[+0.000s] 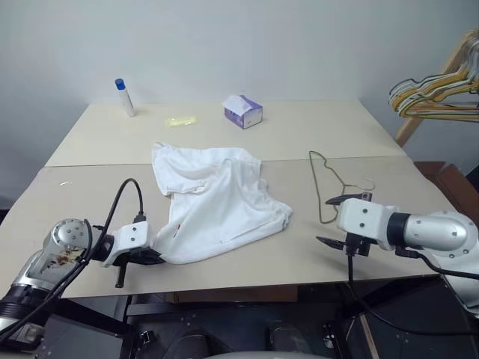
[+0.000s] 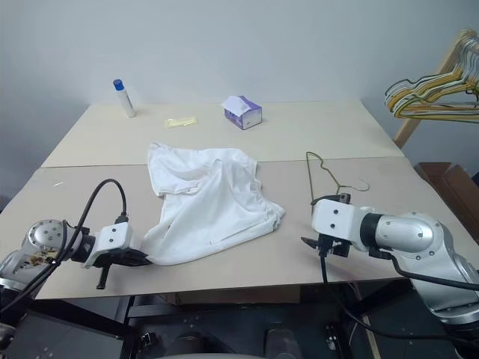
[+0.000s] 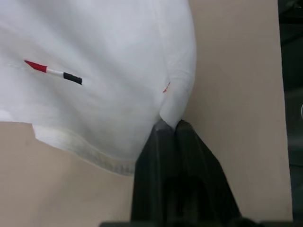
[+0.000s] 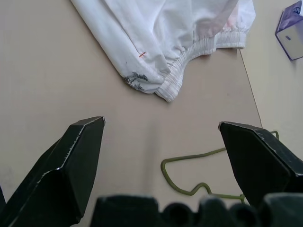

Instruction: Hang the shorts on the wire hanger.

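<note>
Left pincer [image 3: 169, 130] pinching a corner of the white fabric shorts [image 1: 213, 202]; right pincer [image 4: 161, 156] spread wide over bare tabletop [image 1: 90, 191].

The left pincer's black fingers [image 3: 158, 142] are pressed together on a fold at the shorts' near left corner, by the front edge of the beige tabletop. The shorts lie crumpled flat, their gathered elastic waistband toward the right pincer. That pincer holds nothing, hovering near the thin olive-grey wire hanger [image 1: 329, 187], which lies flat just right of the shorts, not touching them. Behind the shorts sit a purple tissue box [image 1: 243, 112], a yellowish packet [image 1: 180, 120] and a white blue-capped tube [image 1: 125, 97]; a bunch of coloured hangers [image 1: 438, 93] hangs far right.
</note>
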